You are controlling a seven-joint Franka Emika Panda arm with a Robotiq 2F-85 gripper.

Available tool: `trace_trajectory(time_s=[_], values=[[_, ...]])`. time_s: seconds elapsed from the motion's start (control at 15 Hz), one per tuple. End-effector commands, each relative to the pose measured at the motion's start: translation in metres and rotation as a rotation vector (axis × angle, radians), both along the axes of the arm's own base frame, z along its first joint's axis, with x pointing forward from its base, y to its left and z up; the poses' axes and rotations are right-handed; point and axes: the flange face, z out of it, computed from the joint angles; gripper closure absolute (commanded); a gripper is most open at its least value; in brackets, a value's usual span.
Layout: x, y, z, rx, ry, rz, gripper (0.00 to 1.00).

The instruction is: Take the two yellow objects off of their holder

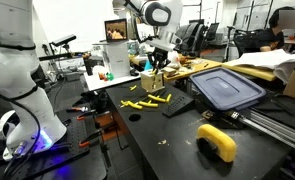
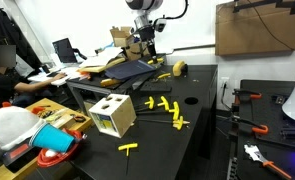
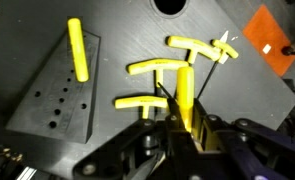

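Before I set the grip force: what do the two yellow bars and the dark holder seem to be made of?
The holder is matte dark grey with drilled holes: plastic or coated metal, cannot tell. The yellow bar on it and the held yellow bar in the gripper look plastic: even bright colour, soft sheen.

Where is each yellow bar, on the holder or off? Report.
One on, one off. In the wrist view one yellow bar sits on the holder; the hand grips the other bar.
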Motion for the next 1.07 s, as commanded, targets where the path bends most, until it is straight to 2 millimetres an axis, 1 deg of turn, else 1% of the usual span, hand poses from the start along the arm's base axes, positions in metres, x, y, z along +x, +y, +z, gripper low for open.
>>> trace_trajectory(time_s=[0.0, 0.27, 0.47, 0.73, 1.0], values=[[-0.016, 0.018, -0.009, 0.047, 0.128, 0.004, 0.96], [-0.026, 0.041, -0.034, 0.091, 0.278, 0.042, 0.96], [-0.030, 0.064, -0.058, 0.123, 0.363, 0.068, 0.96], [-0.029, 0.105, -0.088, 0.173, 0.431, 0.081, 0.96], [-0.023, 0.145, -0.115, 0.225, 0.480, 0.038, 0.96]])
